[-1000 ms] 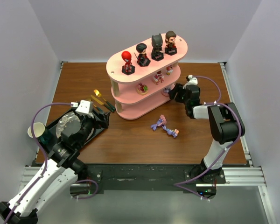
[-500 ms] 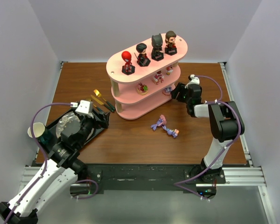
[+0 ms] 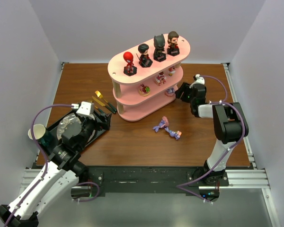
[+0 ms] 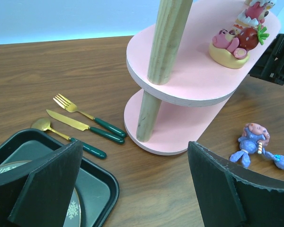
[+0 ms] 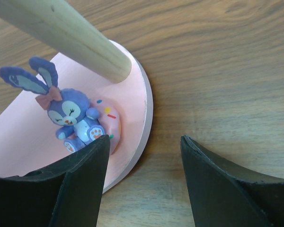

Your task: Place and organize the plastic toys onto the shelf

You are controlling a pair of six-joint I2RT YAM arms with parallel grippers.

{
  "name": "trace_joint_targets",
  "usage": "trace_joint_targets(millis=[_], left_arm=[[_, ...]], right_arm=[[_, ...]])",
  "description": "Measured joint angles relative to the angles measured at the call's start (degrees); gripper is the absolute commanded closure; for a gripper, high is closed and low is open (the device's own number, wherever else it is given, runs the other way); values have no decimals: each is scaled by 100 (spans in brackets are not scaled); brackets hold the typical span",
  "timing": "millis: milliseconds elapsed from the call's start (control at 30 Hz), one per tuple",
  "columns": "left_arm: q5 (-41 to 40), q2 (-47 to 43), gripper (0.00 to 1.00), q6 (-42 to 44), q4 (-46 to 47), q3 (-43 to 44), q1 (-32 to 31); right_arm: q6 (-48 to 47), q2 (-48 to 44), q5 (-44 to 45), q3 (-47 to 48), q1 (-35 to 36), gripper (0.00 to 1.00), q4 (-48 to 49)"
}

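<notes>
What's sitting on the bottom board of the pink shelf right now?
A purple bunny figurine sits beside a wooden post. Most of the bottom board elsewhere is hidden under the middle board.

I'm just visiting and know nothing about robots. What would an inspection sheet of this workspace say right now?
Surface: wooden table, no spills seen.
Job's things: pink shelf holds four figures on top, small toys on the middle tier and a bunny on the bottom; two toys lie on the table.
Clutter: cutlery, black tray, cup.
Grippers: left gripper open by the tray; right gripper open, empty, beside the bunny.
Cables: purple cables loop at left and right, clear of the toys.
Surroundings: white walls on three sides.
</notes>
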Motion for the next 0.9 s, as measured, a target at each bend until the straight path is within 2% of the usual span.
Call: trace_joint_targets(millis=[200, 333, 633, 767, 900], left_arm=[[0, 0, 3, 0, 0, 0, 0], [2, 2, 3, 0, 0, 0, 0], [214, 15, 3, 0, 0, 0, 50], [369, 31, 3, 0, 0, 0, 79], [496, 37, 3, 0, -2, 0, 90]], right_arm=[[17, -11, 39, 39, -20, 36, -76], [-26, -286, 26, -17, -20, 35, -595], [-483, -2396, -485, -501, 50, 35, -2229], [-887, -3185, -494, -750, 501, 36, -3123], [-1143, -3517, -376, -828, 1246, 37, -3670]])
